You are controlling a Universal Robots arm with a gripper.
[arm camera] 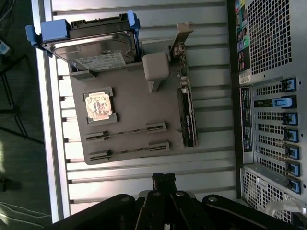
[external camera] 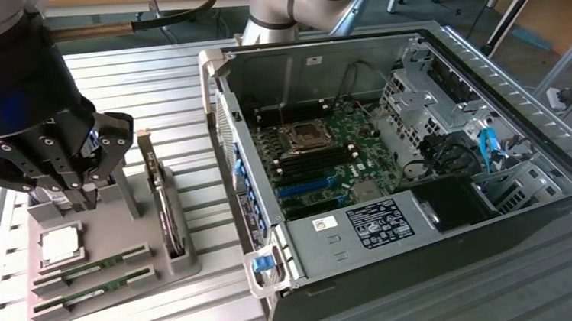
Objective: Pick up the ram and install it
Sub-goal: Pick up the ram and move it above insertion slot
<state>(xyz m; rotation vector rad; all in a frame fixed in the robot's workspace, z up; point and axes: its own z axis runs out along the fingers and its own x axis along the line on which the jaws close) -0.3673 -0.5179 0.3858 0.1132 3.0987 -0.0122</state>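
Observation:
Two ram sticks stand on edge in the slots of the grey holder tray [external camera: 172, 265]: one ram stick [external camera: 90, 269] and a second [external camera: 97, 291] beside it. From the wrist they appear edge-on as thin strips, one ram stick [arm camera: 127, 132] and the other [arm camera: 129, 149]. My gripper [external camera: 83, 198] hangs over the far part of the tray, above and behind the sticks, touching neither. Its black fingers [arm camera: 163, 181] are shut together with nothing between them.
The tray also holds a CPU [external camera: 60, 243], an upright dark expansion card [external camera: 164, 212] and a silver hard drive [arm camera: 91, 45] in blue rails. The open computer case [external camera: 275, 284] lies at the exterior view's right, its motherboard [external camera: 316, 158] exposed. All rest on a slatted metal table [external camera: 136, 73].

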